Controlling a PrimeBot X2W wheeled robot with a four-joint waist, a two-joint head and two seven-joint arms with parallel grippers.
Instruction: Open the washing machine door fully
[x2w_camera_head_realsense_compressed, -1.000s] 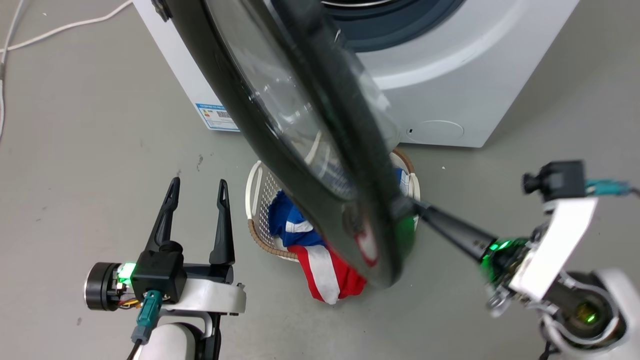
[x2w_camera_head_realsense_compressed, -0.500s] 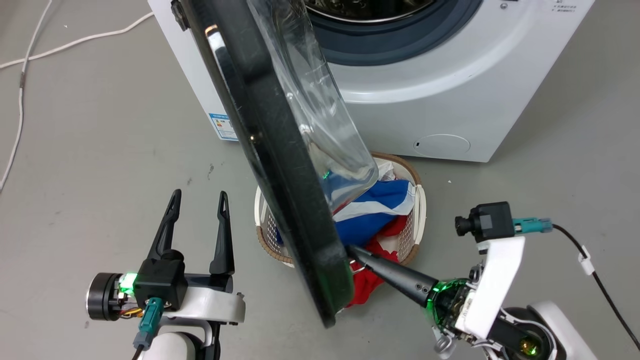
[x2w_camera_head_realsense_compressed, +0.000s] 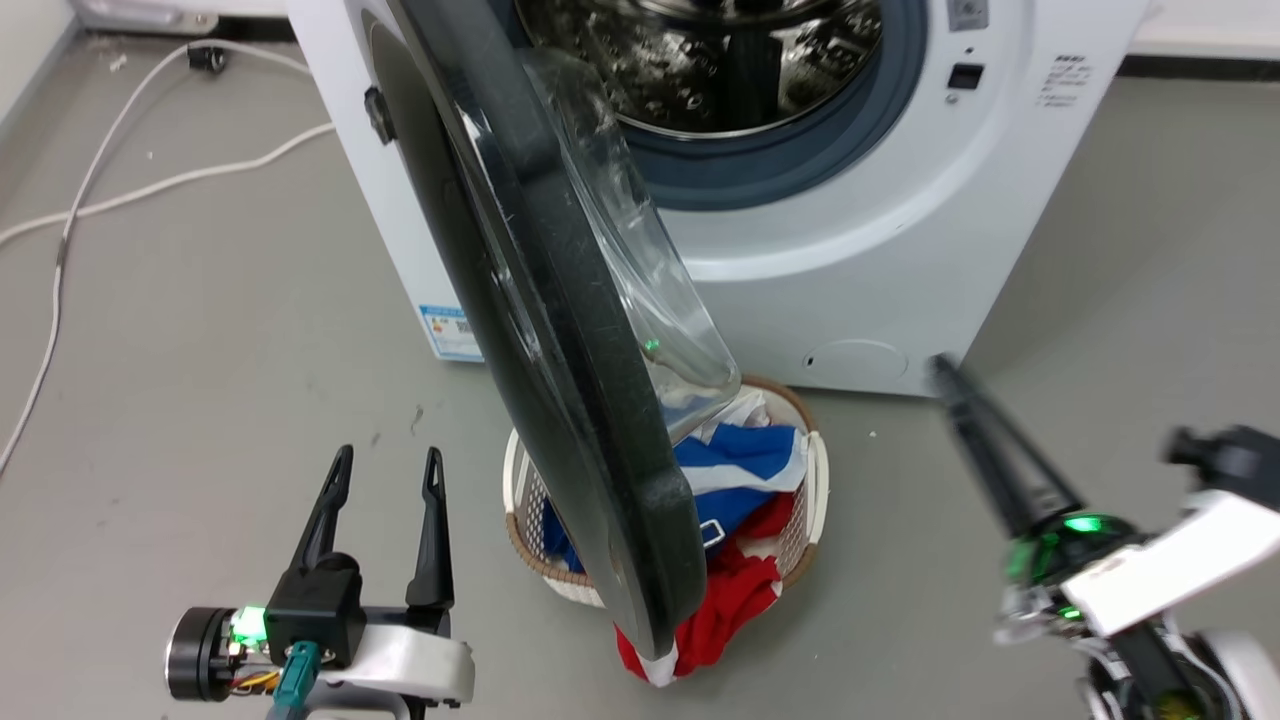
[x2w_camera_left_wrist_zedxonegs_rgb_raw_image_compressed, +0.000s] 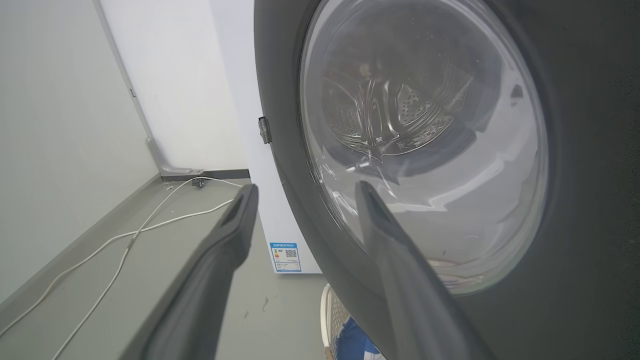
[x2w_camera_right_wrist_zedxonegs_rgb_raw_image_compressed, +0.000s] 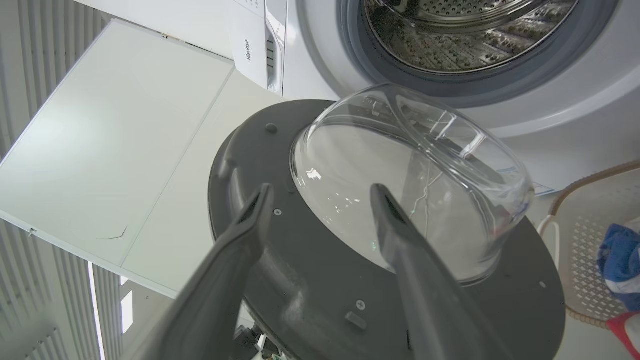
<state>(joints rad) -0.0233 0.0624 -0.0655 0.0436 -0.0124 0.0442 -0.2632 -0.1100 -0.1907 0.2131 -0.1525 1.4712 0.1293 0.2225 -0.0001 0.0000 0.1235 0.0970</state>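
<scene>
Washing machine door (x2w_camera_head_realsense_compressed: 530, 300) ajar, outer face (x2w_camera_left_wrist_zedxonegs_rgb_raw_image_compressed: 585, 150) left wrist, dome (x2w_camera_right_wrist_zedxonegs_rgb_raw_image_compressed: 415, 165) right wrist

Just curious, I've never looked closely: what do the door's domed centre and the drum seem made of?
Domed centre of the washing machine door: clear glass, perhaps plastic; see-through, with glints. Drum: polished steel by its look; shiny, reflective, perforated.

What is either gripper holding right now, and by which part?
Nothing. The left gripper and right gripper are both open, clear of the washing machine door.
</scene>
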